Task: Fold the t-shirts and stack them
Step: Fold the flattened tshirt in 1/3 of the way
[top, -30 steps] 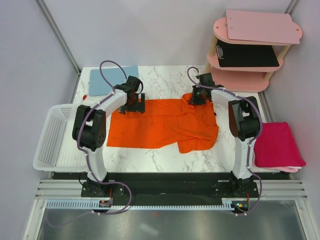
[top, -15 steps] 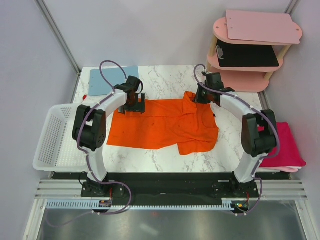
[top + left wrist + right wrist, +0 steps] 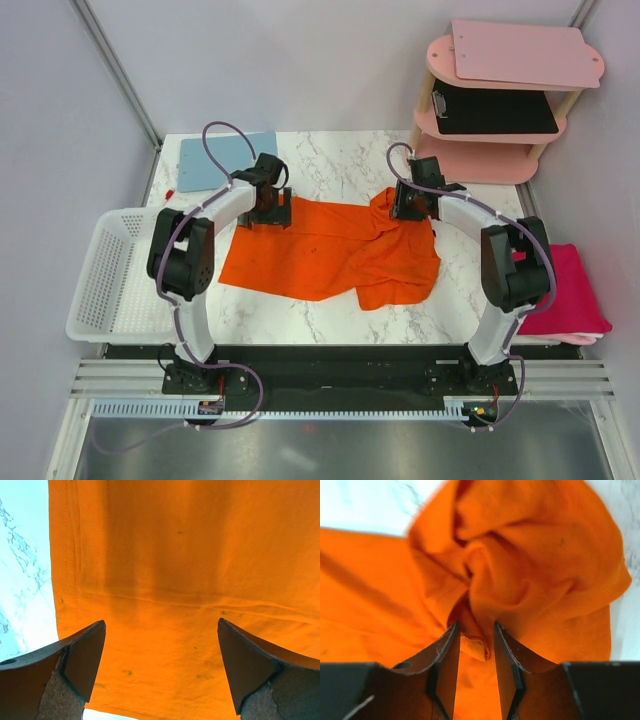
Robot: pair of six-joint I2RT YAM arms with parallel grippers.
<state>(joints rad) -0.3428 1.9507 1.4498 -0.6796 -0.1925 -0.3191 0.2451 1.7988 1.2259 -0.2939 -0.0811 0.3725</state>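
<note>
Presently in view: both claws over one orange t-shirt (image 3: 330, 250) spread on the marble table (image 3: 330, 165).
Left gripper (image 3: 160, 625): released, jaws wide apart, nothing between them.
Cloth under left claw: flat orange fabric fills the gap between the fingers. A stitched hem edge runs just left of the left finger, with bare marble beyond it.
Right gripper (image 3: 475, 625): jaws a narrow way apart, with a small fold of orange cloth between them. Whether the fold is clamped or loose I cannot tell.
Cloth at right claw: bunched and creased, drawn into a peak directly ahead of the fingertips. It falls away flatter to the claw's left.
Orange t-shirt, overall: it lies between the two claws, and its body extends from both toward the arm bases.
Magenta t-shirt (image 3: 555, 290): folded, well apart from the right claw, off to its right and nearer the bases. It is partly hidden by the right arm.
White basket (image 3: 100, 290): well apart from the left claw, on its left.
Light-blue clipboard (image 3: 225, 158): near the left claw, on the side away from the bases.
</note>
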